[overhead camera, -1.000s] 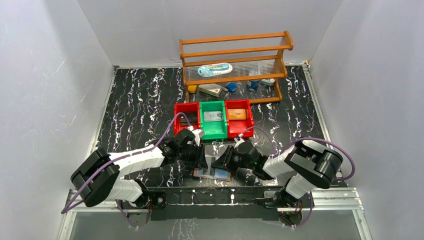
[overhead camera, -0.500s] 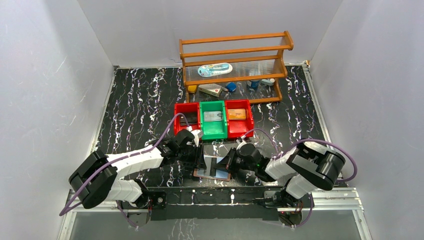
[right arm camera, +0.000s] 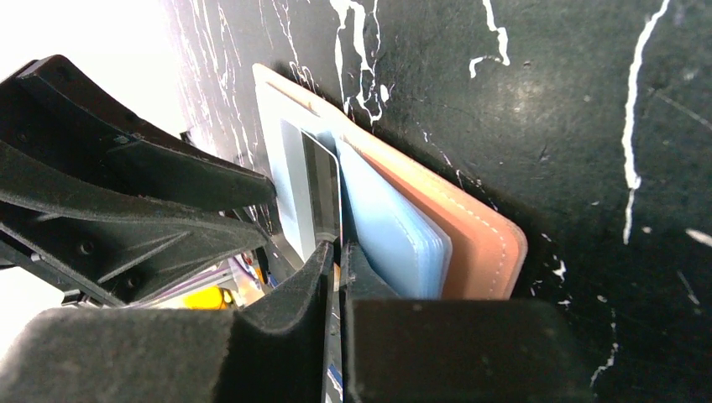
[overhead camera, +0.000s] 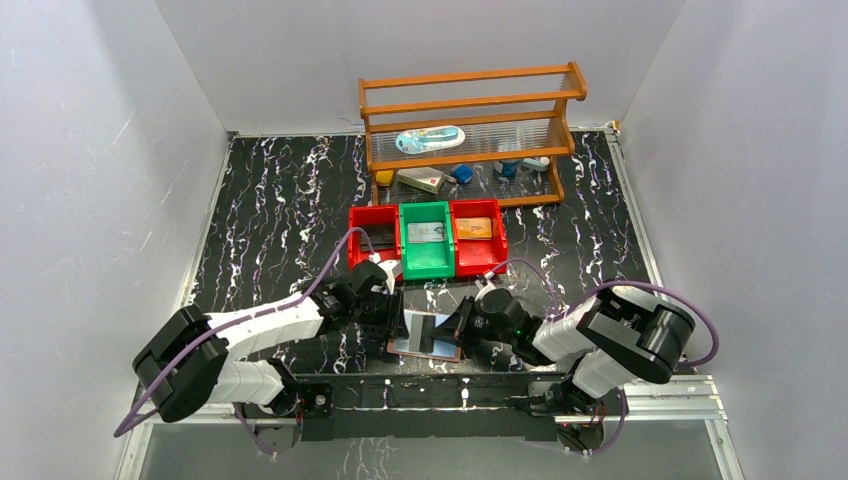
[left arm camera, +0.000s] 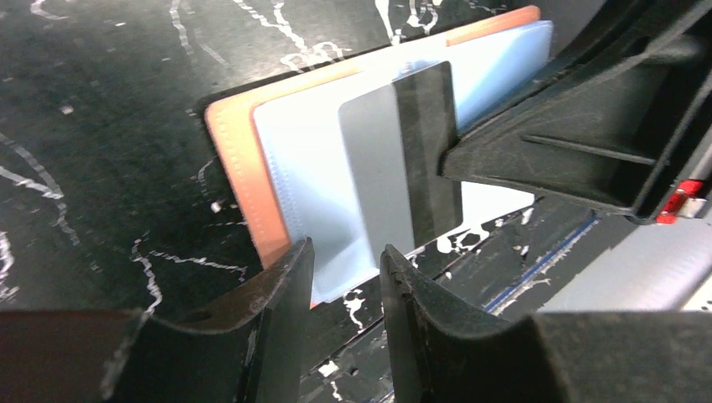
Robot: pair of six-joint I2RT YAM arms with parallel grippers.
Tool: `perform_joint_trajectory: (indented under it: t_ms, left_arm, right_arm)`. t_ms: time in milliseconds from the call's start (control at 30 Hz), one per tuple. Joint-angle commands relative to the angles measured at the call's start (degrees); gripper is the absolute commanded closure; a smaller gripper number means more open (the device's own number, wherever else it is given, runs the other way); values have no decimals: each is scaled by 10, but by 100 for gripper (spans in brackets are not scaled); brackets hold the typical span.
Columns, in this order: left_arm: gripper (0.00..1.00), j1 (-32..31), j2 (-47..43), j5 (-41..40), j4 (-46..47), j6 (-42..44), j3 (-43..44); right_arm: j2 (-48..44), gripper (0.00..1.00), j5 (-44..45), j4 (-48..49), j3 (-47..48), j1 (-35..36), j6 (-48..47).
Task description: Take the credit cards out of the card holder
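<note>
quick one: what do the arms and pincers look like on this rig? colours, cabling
The left arm and right arm have white shells on the links and chunky black joint housings. A purple cable loops along each. The left pincer and right pincer are matte black plastic, each with two tapered fingers and ribbed triangular bracing.

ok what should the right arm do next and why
Probably draw the right gripper back to slide the card free. Its jaws are shut on the card's striped edge, the card lies over the clear sleeves of the wallet, and the left gripper sits partly shut at the wallet's edge.
</note>
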Motion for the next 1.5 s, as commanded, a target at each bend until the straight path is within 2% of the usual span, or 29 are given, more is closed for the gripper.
perform_joint_trajectory:
  t_ms: [0, 500, 667, 800, 967, 1233, 1467]
  left_arm:
    - [66, -2, -33, -51, -53, 6, -8]
    - [67, -5, -143, -93, -97, -16, -26]
    - [64, -4, -157, -75, -91, -16, -24]
    - [62, -5, -129, -2, -28, -2, -10]
    - [62, -5, -70, -58, -44, 31, 36]
    - [64, -4, -2, -111, -27, 22, 33]
    - [67, -4, 13, -82, 11, -30, -30]
  right_arm:
    - [7, 87, 15, -21, -2, 0, -10]
    - [85, 88, -7, -214, 160, -10, -150]
    - [99, 87, -33, -285, 214, -13, -216]
    - [88, 85, -52, -270, 215, -12, -211]
    - [76, 82, -39, -268, 206, -14, -192]
    - [85, 81, -48, -238, 199, -14, -168]
    - [64, 69, -41, -177, 167, -14, -119]
